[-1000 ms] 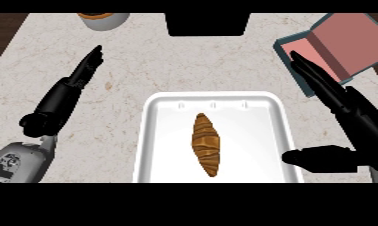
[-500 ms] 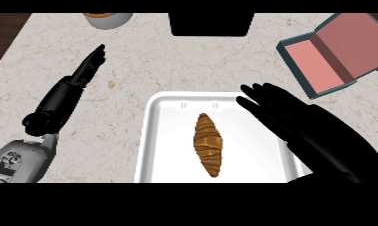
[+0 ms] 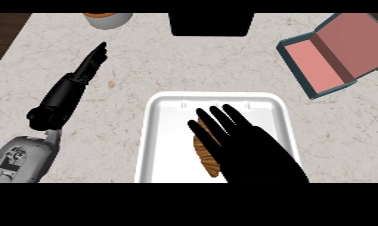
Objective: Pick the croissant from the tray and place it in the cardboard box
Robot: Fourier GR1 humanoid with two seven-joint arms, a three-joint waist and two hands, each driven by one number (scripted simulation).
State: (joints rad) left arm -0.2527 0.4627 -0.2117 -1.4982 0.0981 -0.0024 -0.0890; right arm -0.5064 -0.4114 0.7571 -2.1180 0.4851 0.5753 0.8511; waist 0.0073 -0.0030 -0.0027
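1. Head view: you see the croissant (image 3: 206, 157) lying in the white tray (image 3: 159, 120), near its middle and partly covered by the right robot hand (image 3: 255, 152).
2. Its long axis runs up and down the view, with one tip toward the robot and the other away.
3. That robot hand has straight, spread fingers and holds nothing; you cannot tell whether it touches the pastry.
4. Watch for an off-centre close, which would likely catch one side only and roll the croissant.
5. The cardboard box (image 3: 328, 57) sits well apart, far right, so a shallow grasp could slip on the way.
6. The left robot hand (image 3: 80, 77) is held open above the bench (image 3: 148, 60).
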